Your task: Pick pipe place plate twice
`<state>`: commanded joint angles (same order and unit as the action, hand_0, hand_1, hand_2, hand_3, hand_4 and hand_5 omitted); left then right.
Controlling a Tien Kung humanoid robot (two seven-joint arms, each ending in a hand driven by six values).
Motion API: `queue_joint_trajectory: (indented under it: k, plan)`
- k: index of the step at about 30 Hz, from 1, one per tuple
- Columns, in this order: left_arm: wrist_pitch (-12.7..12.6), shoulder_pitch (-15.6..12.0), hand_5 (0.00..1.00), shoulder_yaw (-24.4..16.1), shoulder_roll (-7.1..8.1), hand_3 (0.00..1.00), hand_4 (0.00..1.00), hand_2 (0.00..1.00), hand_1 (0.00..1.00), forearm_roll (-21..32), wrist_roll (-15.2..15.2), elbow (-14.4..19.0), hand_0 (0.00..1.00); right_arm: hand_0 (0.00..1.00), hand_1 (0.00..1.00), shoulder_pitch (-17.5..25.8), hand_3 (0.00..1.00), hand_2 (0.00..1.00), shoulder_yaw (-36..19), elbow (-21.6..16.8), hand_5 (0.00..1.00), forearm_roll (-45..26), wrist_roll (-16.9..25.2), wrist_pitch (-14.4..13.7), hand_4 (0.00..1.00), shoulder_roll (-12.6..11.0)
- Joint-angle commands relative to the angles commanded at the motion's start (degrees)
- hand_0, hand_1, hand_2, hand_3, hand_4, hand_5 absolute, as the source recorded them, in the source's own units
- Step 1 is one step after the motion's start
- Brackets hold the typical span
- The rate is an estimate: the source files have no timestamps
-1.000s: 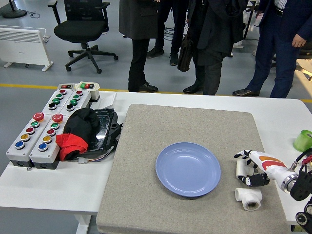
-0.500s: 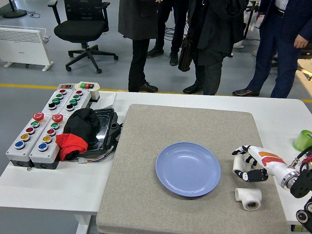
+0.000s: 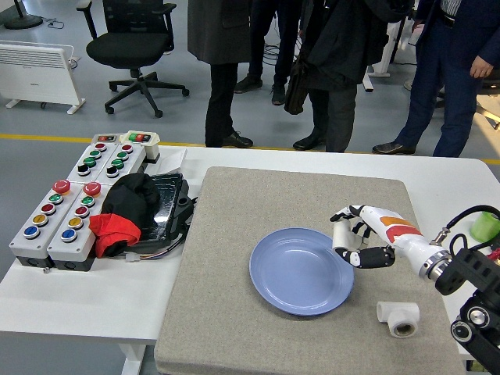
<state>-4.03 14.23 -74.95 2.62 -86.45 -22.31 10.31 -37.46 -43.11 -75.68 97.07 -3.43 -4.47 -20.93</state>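
A blue plate [image 3: 297, 272] lies on the grey mat [image 3: 250, 203] in the middle of the table. My right hand [image 3: 351, 234] is shut on a white pipe piece [image 3: 341, 236] and holds it just over the plate's right rim. A second white pipe fitting [image 3: 398, 317] lies on the mat to the right of the plate, near the front edge. My left hand is out of view.
Four grey button boxes [image 3: 66, 211] and a black tray with black and red cloth [image 3: 129, 207] stand at the left. A green cup [image 3: 486, 225] sits at the right edge. Several people [image 3: 336, 70] stand beyond the table's far side.
My right hand has moved left and up with the white pipe piece, from right of the plate to over its right rim. The other fitting has not moved.
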Motion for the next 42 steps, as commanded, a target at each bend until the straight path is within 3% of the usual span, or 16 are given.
queue_joint_trajectory:
  k: [6, 13, 20, 21, 26, 27, 37, 38, 42]
  plan:
    - [0.11, -0.24, 0.998, -0.02, -0.03, 0.647, 0.403, 0.700, 0.746, -0.14, -0.06, 0.00, 0.720, 0.285, 0.439, -3.91, 0.705, 0.532, 5.01, 1.88, 0.262, -1.80, 0.01, 0.36, 0.655, 3.54]
    - [0.14, -0.62, 0.998, -0.06, -0.07, 0.647, 0.403, 0.700, 0.746, -0.20, -0.07, 0.03, 0.721, 0.293, 0.444, -7.56, 0.700, 0.534, 12.28, 7.12, 0.261, -3.55, 0.07, 0.25, 0.654, 8.56]
    - [0.20, -0.72, 0.998, -0.15, -0.09, 0.647, 0.403, 0.700, 0.747, -0.53, -0.08, 0.04, 0.723, 0.320, 0.469, -10.24, 0.700, 0.547, 15.81, 12.04, 0.261, -3.17, -0.27, -0.54, 0.654, 12.40]
    - [0.22, -0.73, 0.998, -0.12, -0.08, 0.647, 0.404, 0.700, 0.747, -0.55, -0.08, 0.04, 0.723, 0.495, 0.597, -10.52, 0.745, 0.625, 16.11, 12.50, 0.263, -3.12, -0.37, -0.55, 0.656, 12.74]
    - [0.23, -0.67, 0.998, -0.06, 0.00, 0.647, 0.404, 0.700, 0.747, -0.50, -0.07, 0.03, 0.723, 0.495, 0.597, -12.03, 0.745, 0.625, 18.03, 15.45, 0.263, -3.31, -1.06, -0.41, 0.656, 14.43]
    - [0.22, -0.64, 0.998, -0.04, 0.01, 0.648, 0.403, 0.700, 0.748, -0.45, -0.06, 0.03, 0.723, 0.615, 0.668, -12.30, 0.772, 0.693, 18.45, 16.03, 0.266, -3.46, -1.10, -0.47, 0.657, 14.75]
    - [0.11, -0.36, 0.998, 0.32, 0.03, 0.647, 0.403, 0.700, 0.748, 0.19, -0.01, 0.01, 0.724, 0.631, 0.677, -13.48, 0.776, 0.700, 19.53, 18.60, 0.261, -2.56, -2.59, 0.54, 0.659, 16.18]
    - [0.08, -0.32, 0.998, 0.40, 0.06, 0.647, 0.402, 0.700, 0.748, 0.32, 0.02, 0.01, 0.723, 0.870, 0.829, -13.57, 0.862, 0.928, 19.26, 18.58, 0.274, -2.46, -2.85, 1.25, 0.671, 16.12]
    - [0.08, -0.23, 0.998, 0.39, 0.06, 0.647, 0.402, 0.700, 0.748, 0.29, 0.04, 0.01, 0.723, 0.870, 0.829, -13.59, 0.862, 0.928, 18.76, 18.59, 0.274, -2.24, -3.71, 3.06, 0.671, 16.00]
